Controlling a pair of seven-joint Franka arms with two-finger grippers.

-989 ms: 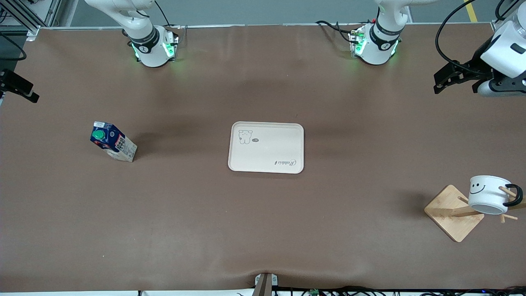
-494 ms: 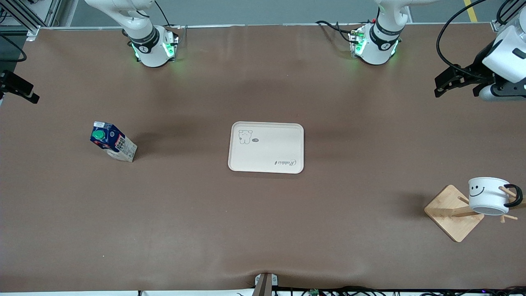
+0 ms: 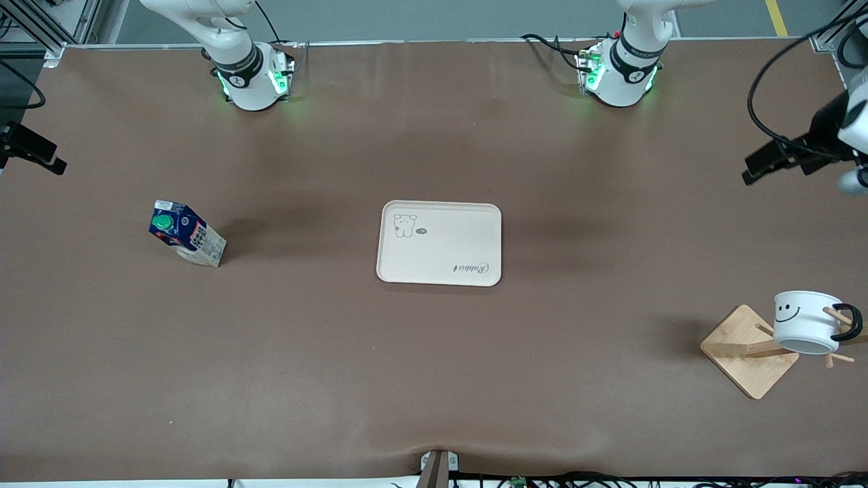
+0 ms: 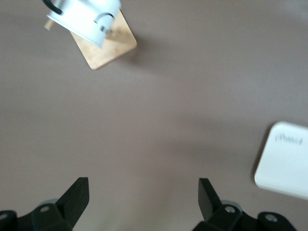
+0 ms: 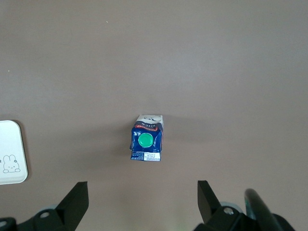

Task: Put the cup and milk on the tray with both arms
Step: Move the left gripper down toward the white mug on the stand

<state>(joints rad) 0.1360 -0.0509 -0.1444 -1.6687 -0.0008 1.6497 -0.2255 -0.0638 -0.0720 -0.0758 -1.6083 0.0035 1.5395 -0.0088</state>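
Observation:
The white smiley cup (image 3: pixel 803 322) hangs tilted on a peg of a wooden rack at the left arm's end; it also shows in the left wrist view (image 4: pixel 86 17). The blue milk carton (image 3: pixel 184 232) with its green cap stands at the right arm's end and shows in the right wrist view (image 5: pixel 147 139). The cream tray (image 3: pixel 468 230) lies mid-table. My left gripper (image 3: pixel 754 172) is open and empty over bare table, apart from the cup. My right gripper (image 3: pixel 54 163) is open and empty, over the table edge at its end.
The square wooden rack base (image 3: pixel 742 352) with its pegs sits under the cup, near the table's corner. A tray corner shows in both wrist views, left (image 4: pixel 286 161) and right (image 5: pixel 10 154). Brown table surface lies between tray, carton and rack.
My left gripper has moved outward toward the left arm's end of the table and slightly down in the view. The right gripper has barely shifted. Cup, carton and tray are unmoved.

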